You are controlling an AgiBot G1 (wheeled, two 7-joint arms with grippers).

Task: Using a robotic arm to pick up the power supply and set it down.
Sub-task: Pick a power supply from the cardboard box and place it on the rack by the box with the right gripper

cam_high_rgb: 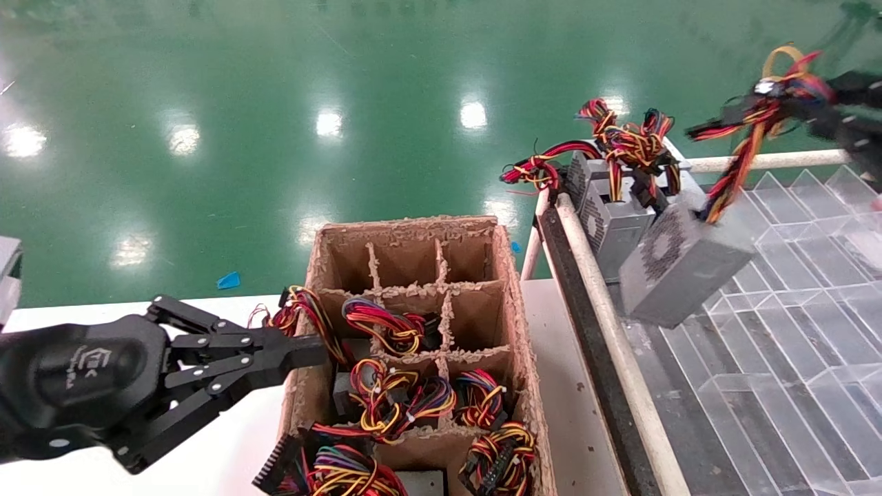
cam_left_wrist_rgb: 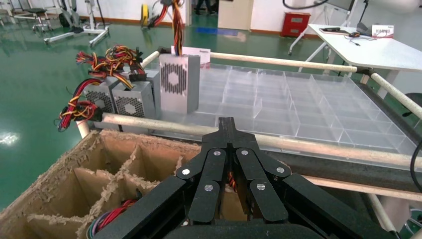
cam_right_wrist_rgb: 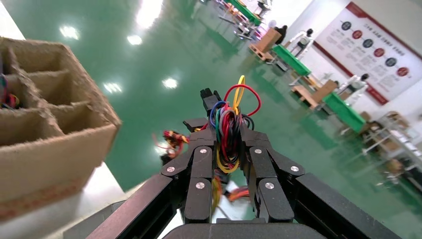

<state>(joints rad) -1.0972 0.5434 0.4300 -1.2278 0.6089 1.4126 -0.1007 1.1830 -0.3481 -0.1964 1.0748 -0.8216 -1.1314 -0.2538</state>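
The power supply [cam_high_rgb: 682, 265], a silver-grey box with a perforated fan side, hangs tilted just above the clear divided tray [cam_high_rgb: 792, 358]. It hangs by its red, yellow and black wire bundle [cam_high_rgb: 741, 148]. My right gripper [cam_high_rgb: 785, 96] is shut on that bundle [cam_right_wrist_rgb: 229, 119], up at the far right. In the left wrist view the power supply [cam_left_wrist_rgb: 179, 82] shows at the tray's left end. My left gripper [cam_high_rgb: 313, 348] is shut with nothing in it, its tip at the left wall of the cardboard box [cam_high_rgb: 510, 310].
Three more grey power supplies [cam_high_rgb: 613, 220] with wire bundles stand at the tray's far left corner. The divided cardboard box holds several wired units. A white tube rail [cam_high_rgb: 606, 310] and black strip run between box and tray. Green floor lies beyond.
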